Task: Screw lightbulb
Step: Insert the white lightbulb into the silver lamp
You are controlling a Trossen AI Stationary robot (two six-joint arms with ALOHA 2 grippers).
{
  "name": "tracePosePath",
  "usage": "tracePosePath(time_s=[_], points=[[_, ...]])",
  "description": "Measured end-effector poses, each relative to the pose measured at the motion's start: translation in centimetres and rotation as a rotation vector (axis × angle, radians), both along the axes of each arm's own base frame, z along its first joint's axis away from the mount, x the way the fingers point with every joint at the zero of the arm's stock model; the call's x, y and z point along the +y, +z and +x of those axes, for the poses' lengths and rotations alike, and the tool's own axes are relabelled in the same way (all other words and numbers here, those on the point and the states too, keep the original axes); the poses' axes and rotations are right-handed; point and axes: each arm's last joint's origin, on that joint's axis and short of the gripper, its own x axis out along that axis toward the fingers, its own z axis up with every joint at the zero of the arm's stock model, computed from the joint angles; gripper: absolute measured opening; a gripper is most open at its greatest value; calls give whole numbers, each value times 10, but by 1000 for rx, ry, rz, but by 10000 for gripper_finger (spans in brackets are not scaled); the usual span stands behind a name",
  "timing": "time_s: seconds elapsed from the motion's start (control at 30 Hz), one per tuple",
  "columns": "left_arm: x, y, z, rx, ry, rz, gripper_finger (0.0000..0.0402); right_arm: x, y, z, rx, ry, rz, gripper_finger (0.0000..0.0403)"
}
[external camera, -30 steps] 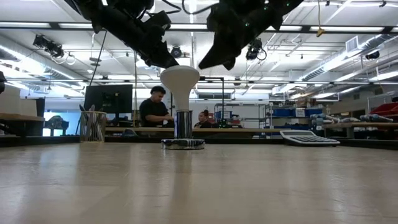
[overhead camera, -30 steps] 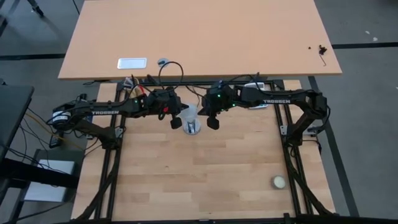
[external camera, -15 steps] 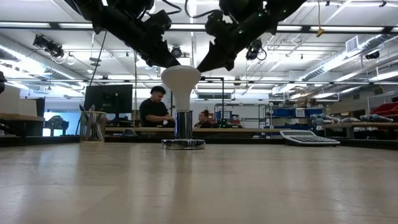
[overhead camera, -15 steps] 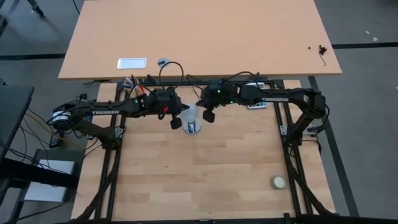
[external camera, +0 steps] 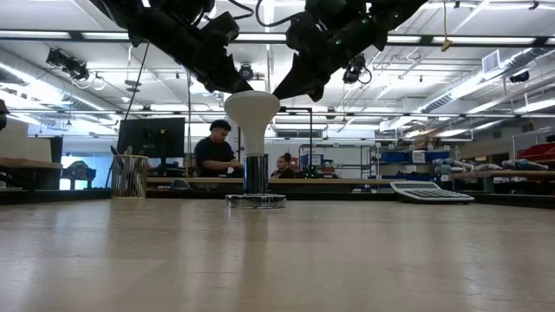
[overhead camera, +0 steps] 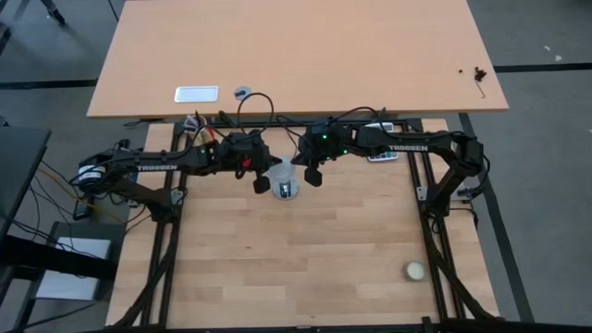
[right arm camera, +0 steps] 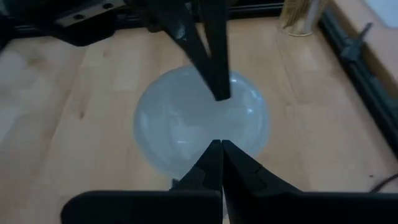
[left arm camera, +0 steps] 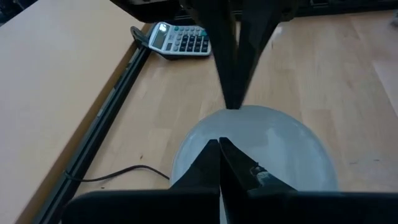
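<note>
The white lightbulb (overhead camera: pixel 282 176) stands upright in mid-table, its grey screw base (external camera: pixel 255 173) down in the round socket disc (external camera: pixel 255 200). My left gripper (overhead camera: pixel 262 184) is shut and sits at the dome's left side. My right gripper (overhead camera: pixel 312 175) is shut and sits at the dome's right side. Each wrist view shows its own shut fingers over the dome (left arm camera: pixel 261 149) (right arm camera: pixel 186 124), with the other arm's fingers across from them. My left gripper has its shut fingertips (external camera: pixel 236 87) against the dome's upper left side (external camera: pixel 234 100), slanting down from the table's left. The bulb stays upright on the socket. My right gripper has its shut fingertips (external camera: pixel 284 87) against the dome's upper right side (external camera: pixel 272 100), slanting down from the table's right.
A cream-white ball (overhead camera: pixel 414 270) lies near the table's front right corner. A calculator (external camera: pixel 429 192) lies at the far right, and a mesh pen cup (external camera: pixel 128 176) stands at the far left. The socket's thin black cord (left arm camera: pixel 118 174) runs off toward the far edge. People sit in the room behind.
My right gripper has moved in toward the table's left and far side, up to the bulb's dome, and now rests at its upper right side. The bulb stays upright on the socket.
</note>
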Motion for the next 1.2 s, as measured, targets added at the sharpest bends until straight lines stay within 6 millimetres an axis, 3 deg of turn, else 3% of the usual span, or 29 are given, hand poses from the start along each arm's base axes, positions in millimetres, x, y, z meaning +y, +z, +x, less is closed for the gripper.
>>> tracePosePath(time_s=[0.6,1.2], points=[[1,0,0,3,8,4,0,-15,1,-2,-1,-160,-97,9],[0,-1,0,7,-2,0,0,1,-2,0,18,-24,-6,9]])
